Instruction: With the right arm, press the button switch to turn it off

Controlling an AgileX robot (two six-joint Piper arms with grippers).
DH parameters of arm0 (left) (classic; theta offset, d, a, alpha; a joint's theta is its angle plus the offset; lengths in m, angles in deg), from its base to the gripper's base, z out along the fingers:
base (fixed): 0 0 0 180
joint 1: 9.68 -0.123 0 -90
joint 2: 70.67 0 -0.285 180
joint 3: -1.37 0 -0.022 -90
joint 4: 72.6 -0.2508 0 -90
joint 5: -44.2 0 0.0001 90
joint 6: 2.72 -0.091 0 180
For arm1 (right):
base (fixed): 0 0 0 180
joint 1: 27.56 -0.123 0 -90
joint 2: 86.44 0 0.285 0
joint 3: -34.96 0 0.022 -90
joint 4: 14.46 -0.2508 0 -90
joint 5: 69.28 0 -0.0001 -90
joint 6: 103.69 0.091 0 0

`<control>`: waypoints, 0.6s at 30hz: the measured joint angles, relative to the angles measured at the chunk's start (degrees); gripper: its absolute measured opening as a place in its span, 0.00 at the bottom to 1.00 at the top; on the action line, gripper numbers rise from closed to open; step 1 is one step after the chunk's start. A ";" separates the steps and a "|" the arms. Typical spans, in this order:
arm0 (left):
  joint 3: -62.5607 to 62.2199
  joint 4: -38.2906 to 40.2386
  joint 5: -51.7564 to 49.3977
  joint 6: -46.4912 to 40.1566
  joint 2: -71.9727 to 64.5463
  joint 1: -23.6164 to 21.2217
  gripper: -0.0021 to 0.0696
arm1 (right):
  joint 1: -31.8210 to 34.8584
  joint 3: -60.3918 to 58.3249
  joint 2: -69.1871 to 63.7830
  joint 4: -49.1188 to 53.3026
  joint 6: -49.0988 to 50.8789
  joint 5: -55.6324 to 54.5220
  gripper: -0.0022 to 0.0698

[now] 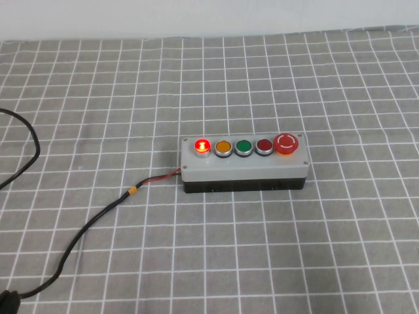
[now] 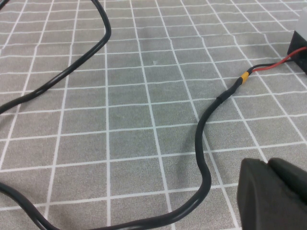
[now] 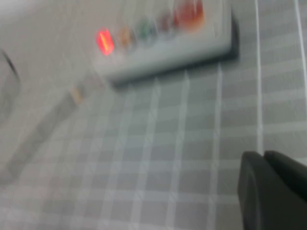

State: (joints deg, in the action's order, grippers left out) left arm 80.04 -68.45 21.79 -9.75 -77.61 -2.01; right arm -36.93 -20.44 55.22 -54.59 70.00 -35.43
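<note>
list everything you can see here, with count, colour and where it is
button switch: 1, bright red, lit, left end of the row on the box
other buttons: 4, amber, green, dark red, large red mushroom, in a row to its right
control box: 1, grey top on a black base, middle of the table
cable: 1, black with a yellow band and red lead, runs from the box's left end toward the near left
tablecloth: 1, grey with white grid, covers the table
left gripper: 1, black, above the cloth near the cable, left of the box
right gripper: 1, black, above the cloth, apart from the box
</note>
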 joint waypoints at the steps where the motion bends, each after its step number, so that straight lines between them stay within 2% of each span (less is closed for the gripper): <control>1: 0.00 0.00 0.00 0.00 0.00 0.00 0.02 | 0.00 3.13 -4.30 2.63 0.00 3.01 0.01; 4: 0.00 0.00 0.00 0.00 0.00 0.00 0.02 | 0.00 11.90 -15.84 8.83 -0.53 10.14 0.01; 9: 0.00 0.00 0.00 0.00 0.00 0.00 0.02 | -1.43 26.12 -33.08 12.27 -3.55 16.23 0.01; 18: 0.00 0.00 0.00 0.00 0.00 0.00 0.02 | -17.31 50.40 -56.84 19.25 -3.07 16.72 0.01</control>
State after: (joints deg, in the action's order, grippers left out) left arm 80.04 -68.45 21.79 -9.75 -77.61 -2.01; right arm -54.24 29.95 -1.61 -35.33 66.93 -18.71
